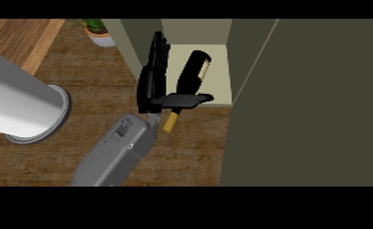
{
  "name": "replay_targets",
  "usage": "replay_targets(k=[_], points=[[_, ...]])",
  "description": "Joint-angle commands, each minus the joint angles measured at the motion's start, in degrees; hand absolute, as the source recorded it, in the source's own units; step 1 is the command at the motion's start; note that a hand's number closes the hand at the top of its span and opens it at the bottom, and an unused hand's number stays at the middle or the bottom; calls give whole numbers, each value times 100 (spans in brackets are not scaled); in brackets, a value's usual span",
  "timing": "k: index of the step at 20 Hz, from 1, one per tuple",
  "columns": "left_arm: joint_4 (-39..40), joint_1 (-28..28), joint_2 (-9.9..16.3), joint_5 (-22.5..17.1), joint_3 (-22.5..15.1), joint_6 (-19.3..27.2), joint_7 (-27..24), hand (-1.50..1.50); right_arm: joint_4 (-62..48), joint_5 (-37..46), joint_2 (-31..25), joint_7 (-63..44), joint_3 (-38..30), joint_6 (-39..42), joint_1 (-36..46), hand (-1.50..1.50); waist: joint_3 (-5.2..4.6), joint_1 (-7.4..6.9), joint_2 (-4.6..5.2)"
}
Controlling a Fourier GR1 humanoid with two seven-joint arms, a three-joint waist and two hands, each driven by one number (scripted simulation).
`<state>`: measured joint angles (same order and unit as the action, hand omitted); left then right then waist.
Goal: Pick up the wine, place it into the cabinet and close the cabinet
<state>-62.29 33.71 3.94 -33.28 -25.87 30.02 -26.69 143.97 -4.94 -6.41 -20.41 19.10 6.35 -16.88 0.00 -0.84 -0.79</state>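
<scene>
A: What's nearest?

B: A grey forearm rising from the lower edge to the left hand (pixel 154 82), fingers straight, thumb out across the wine (pixel 191 75).

A: Is it gripping the bottle?

B: No, the hand is spread flat along the bottle's left side. The bottle lies tilted, gold neck toward us over the counter (pixel 87 104), dark body inside the cabinet (pixel 218 57).

A: Anything around it?

B: The open door (pixel 306 109) stands at right, a big grey cylinder (pixel 29 107) at left, a potted plant (pixel 98 33) far left.
</scene>
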Motion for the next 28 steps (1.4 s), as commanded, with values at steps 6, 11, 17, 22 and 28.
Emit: replay_targets(k=[6,11,17,22,28], points=[[-2383,-1693,379,490,-839,491,371,-150,811,-80,31,-566,140,-267,223,-150,-1,7,37],[-3051,-2365,568,579,-841,442,157,-150,1294,-176,-202,-876,187,-185,-68,-150,-4,82,49],[-3660,-3282,944,703,-1126,490,50,-150,917,-401,-959,-718,893,894,-168,150,-3,59,34],[-4285,-4023,1589,530,-863,102,-181,-150,1102,-248,-956,-902,1879,984,-292,150,-11,51,18],[-5031,-4672,2142,401,-616,-98,-132,-150,1062,253,-630,-1379,2433,740,462,150,-18,-5,16]])
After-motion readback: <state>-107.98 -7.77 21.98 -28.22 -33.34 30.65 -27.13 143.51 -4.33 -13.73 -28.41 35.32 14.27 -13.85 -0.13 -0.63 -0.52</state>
